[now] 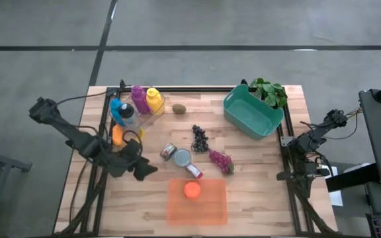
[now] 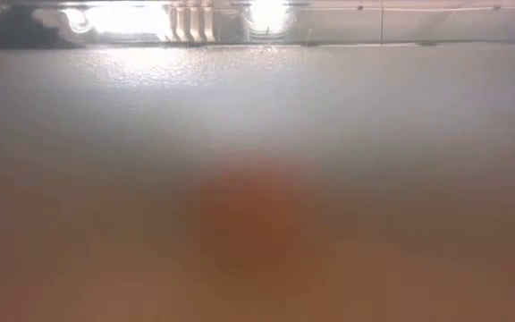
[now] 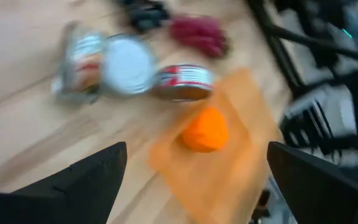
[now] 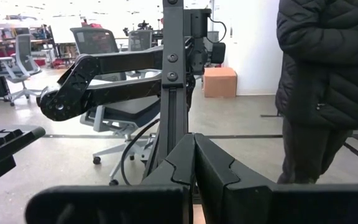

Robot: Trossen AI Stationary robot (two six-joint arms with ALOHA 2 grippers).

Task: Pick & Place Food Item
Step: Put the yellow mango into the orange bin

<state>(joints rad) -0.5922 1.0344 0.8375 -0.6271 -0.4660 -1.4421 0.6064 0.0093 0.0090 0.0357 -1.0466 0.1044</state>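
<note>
An orange round fruit (image 1: 192, 190) (image 3: 205, 129) lies on a translucent orange board (image 1: 207, 208) (image 3: 229, 180) near the table's front edge. My left gripper (image 1: 147, 162) (image 3: 196, 152) hangs open above the table, to the left of the board, with nothing between its fingers. The fruit is ahead of it in its wrist view. In the low view the fruit shows only as an orange blur (image 2: 249, 224). My right gripper (image 4: 194, 163) is shut and empty, parked over the table's right edge (image 1: 309, 142).
Three tins (image 1: 182, 158) (image 3: 126, 62), dark grapes (image 1: 200, 137) and red grapes (image 1: 221, 160) lie mid-table. A teal bin (image 1: 253, 114), a plant (image 1: 270, 91), a kiwi (image 1: 178, 109) and bottles (image 1: 137, 104) stand farther back. A person in a dark jacket (image 4: 328, 74) stands beyond the table.
</note>
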